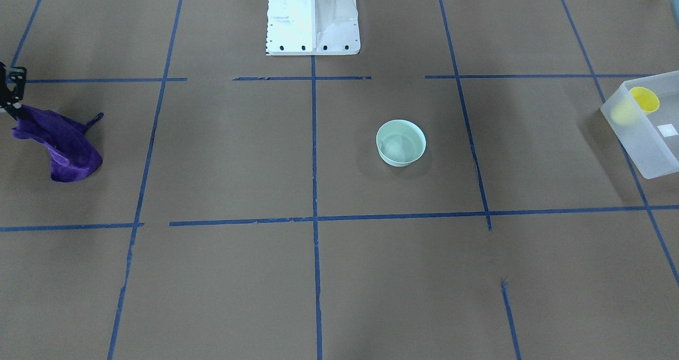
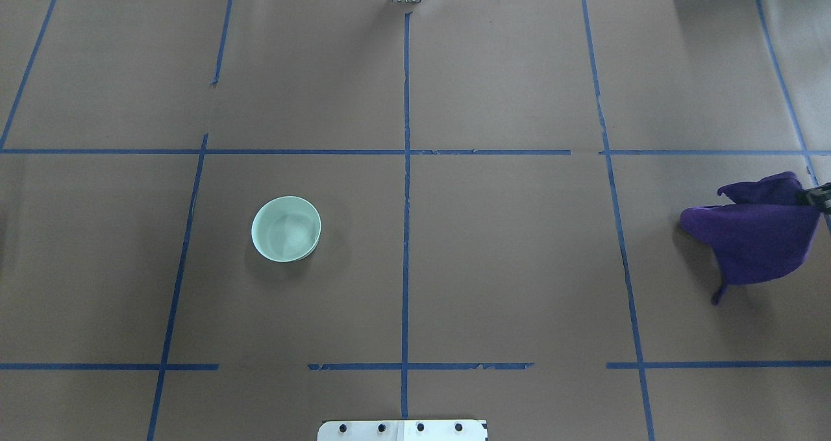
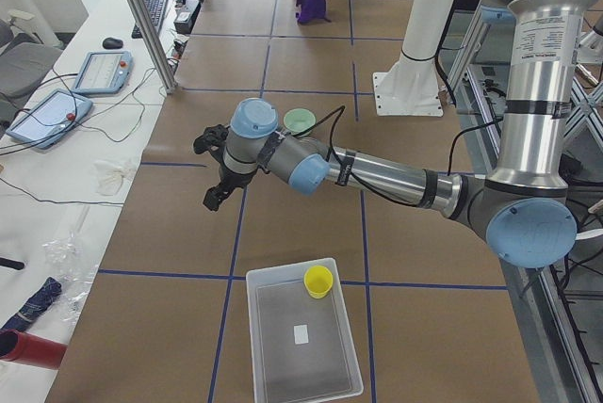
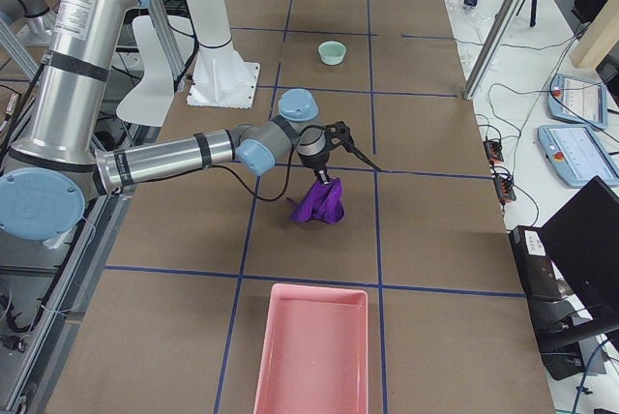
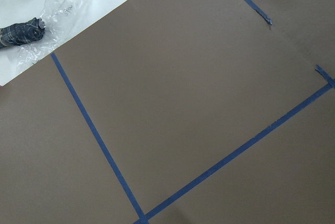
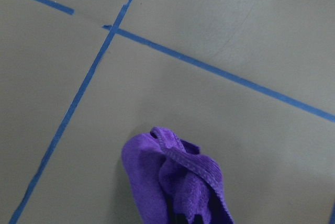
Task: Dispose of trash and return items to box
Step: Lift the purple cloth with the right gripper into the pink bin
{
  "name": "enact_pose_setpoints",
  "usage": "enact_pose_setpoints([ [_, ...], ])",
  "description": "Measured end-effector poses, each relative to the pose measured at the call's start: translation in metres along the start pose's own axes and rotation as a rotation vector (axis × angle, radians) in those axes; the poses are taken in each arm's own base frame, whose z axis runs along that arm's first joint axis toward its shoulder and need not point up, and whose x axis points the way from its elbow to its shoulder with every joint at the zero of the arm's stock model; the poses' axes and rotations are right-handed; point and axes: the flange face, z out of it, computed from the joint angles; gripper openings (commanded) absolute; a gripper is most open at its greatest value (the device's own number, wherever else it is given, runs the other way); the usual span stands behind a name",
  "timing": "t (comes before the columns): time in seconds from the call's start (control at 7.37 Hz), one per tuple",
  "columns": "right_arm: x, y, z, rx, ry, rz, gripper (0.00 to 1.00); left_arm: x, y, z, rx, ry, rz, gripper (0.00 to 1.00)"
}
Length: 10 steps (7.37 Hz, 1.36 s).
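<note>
Brown paper covers the desk (image 5: 183, 93), crossed by blue tape lines (image 5: 93, 130) — one long strip runs down from the upper left and meets another that rises to the right edge. The upper-left corner shows a white surface (image 5: 8, 4) with crumpled clear plastic (image 5: 63, 7) — a dark wrapped bundle (image 5: 21, 31) lies against it.

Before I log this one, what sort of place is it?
Probably a robotics lab: UR5e arms on a white pedestal, a brown table gridded with blue tape, teach pendants alongside.

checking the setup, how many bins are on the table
2: the translucent box at the robot's left end, holding the yellow cup, and the pink tray at its right end.
</note>
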Motion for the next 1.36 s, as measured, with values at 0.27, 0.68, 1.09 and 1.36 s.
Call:
enact_pose_setpoints([
  [0.27, 0.061, 0.008, -0.073, -0.033, 0.050, -0.096, 0.00, 0.001, -0.001, -0.001, 0.003, 0.000, -0.001, 1.00],
  [0.68, 0.206, 0.008, -0.156, -0.116, 0.085, -0.246, 0.00, 0.004, -0.006, -0.005, 0.015, -0.003, -0.030, 1.00],
  [1.09, 0.296, 0.049, -0.127, -0.179, 0.049, -0.246, 1.00, 0.008, -0.017, -0.007, 0.028, -0.002, -0.057, 1.00],
  [1.36, 0.307, 0.073, -0.104, -0.145, 0.043, -0.150, 1.00, 0.028, -0.041, -0.008, 0.048, 0.017, -0.130, 0.97],
])
